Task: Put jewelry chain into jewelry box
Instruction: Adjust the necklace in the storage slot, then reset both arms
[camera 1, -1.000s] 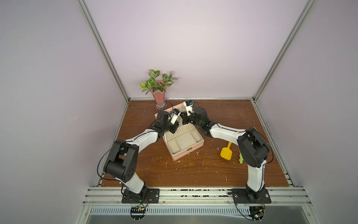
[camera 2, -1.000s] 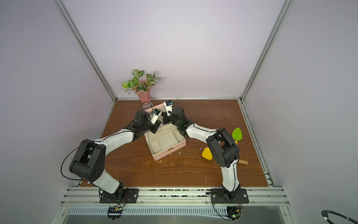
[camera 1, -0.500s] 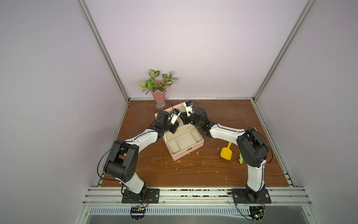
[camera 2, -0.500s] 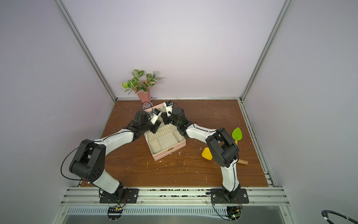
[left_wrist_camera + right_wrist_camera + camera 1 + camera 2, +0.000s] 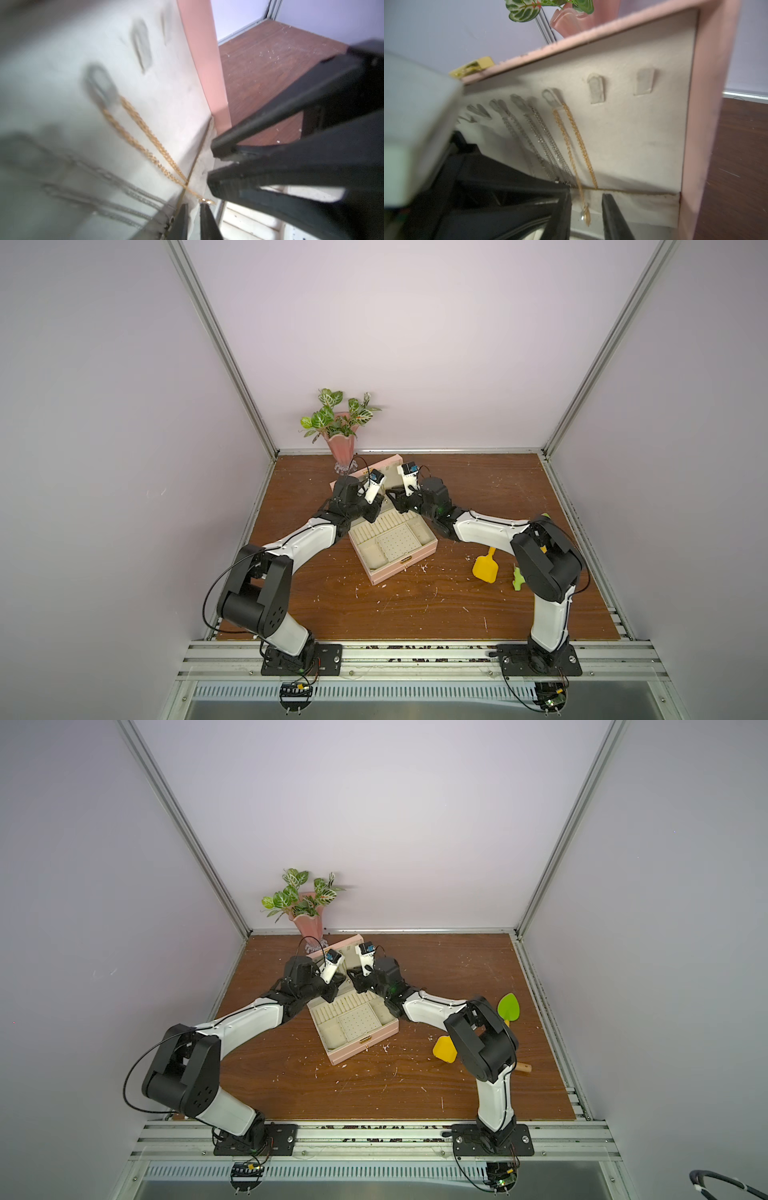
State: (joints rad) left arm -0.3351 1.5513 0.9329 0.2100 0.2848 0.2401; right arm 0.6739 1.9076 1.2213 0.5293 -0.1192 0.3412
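Note:
The pale pink jewelry box stands open mid-table, its lid upright at the back. On a hook in the cream lid lining hangs the gold jewelry chain, its end dangling just below the lid's lower seam. My right gripper is open, and the chain's end hangs between its fingers without touching either one. My left gripper is close beside it with a narrow gap between its fingers, just under the chain's end and holding nothing. The right gripper fills one side of the left wrist view.
Several silver chains hang on hooks beside the gold one. A pink vase with leaves stands behind the box. A yellow spatula and a green one lie by the right arm's elbow.
Both grippers have parted their jaws a little at the lid. The arms have hardly shifted.

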